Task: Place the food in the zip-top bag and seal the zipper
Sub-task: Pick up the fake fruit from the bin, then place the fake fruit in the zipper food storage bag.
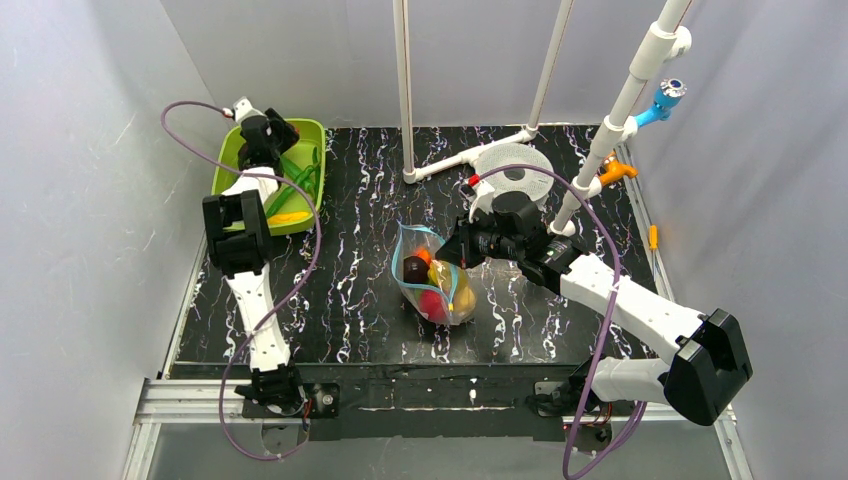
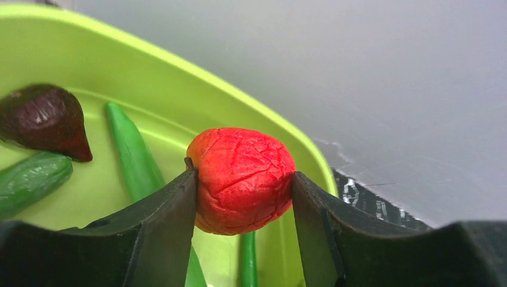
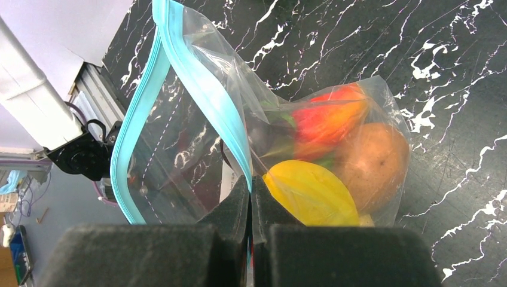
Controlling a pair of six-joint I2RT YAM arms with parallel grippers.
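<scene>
In the left wrist view my left gripper (image 2: 243,174) is shut on a wrinkled red piece of food (image 2: 239,158), held above the lime-green tray (image 2: 179,72). From above, that gripper (image 1: 277,132) hangs over the tray (image 1: 312,130) at the back left. The clear zip-top bag (image 1: 443,292) stands mid-table with its mouth open, holding red (image 3: 332,116), yellow (image 3: 311,194) and brown (image 3: 373,161) food. My right gripper (image 3: 251,182) is shut on the near side of the light-blue zipper (image 3: 206,89), holding that edge up. In the top view this gripper (image 1: 456,252) sits at the bag's right rim.
The tray still holds a dark purple fruit (image 2: 45,119), a green pod (image 2: 134,149) and a dark green vegetable (image 2: 30,179). A white round mesh object (image 1: 515,170) and white pipes (image 1: 405,90) stand behind the bag. Grey walls close in on both sides.
</scene>
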